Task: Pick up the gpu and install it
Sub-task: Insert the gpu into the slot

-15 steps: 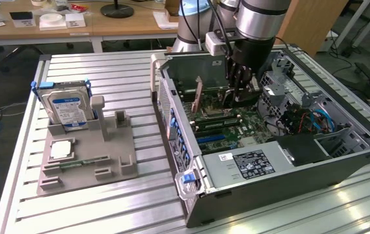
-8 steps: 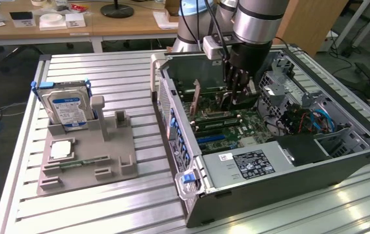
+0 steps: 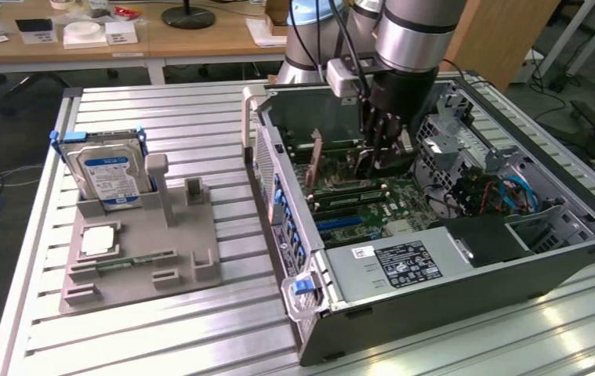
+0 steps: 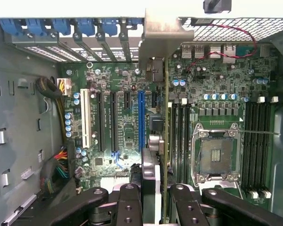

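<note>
Hand (image 4: 155,195) clamped on top edge of the gpu (image 4: 166,122), card hanging edge-on below the fingers over the motherboard (image 4: 122,117) inside the case (image 3: 548,266); judged light, stiff, fragile, best held by bare board edges, clear of components.

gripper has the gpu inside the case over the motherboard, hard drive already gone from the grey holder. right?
Not quite: the hard drive stands in the grey holder, as the exterior view shows. The rest holds: the gripper grips the gpu inside the case, over the motherboard.
</note>
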Robot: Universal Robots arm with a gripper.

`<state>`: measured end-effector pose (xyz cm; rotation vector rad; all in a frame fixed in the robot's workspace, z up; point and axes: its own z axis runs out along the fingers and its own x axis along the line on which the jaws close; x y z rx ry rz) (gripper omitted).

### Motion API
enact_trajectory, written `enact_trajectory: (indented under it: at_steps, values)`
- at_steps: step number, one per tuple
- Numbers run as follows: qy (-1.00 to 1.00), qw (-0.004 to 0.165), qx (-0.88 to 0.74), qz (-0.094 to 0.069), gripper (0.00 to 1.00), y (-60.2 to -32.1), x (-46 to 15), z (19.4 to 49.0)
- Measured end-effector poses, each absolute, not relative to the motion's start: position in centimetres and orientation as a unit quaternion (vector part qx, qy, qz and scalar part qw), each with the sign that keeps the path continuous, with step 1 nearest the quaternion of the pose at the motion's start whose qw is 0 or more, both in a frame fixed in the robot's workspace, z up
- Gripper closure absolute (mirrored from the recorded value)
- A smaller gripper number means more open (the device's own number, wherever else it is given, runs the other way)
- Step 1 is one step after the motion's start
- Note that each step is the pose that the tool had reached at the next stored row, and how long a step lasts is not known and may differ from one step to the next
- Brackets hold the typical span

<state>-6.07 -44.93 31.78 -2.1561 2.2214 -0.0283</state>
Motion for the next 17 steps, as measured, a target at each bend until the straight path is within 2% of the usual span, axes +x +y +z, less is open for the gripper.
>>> enact_trajectory:
  at_steps: [17]
  values:
    - [0.717,0.022,-0.696,-0.009,0.72,-45.1,-6.5,29.4]
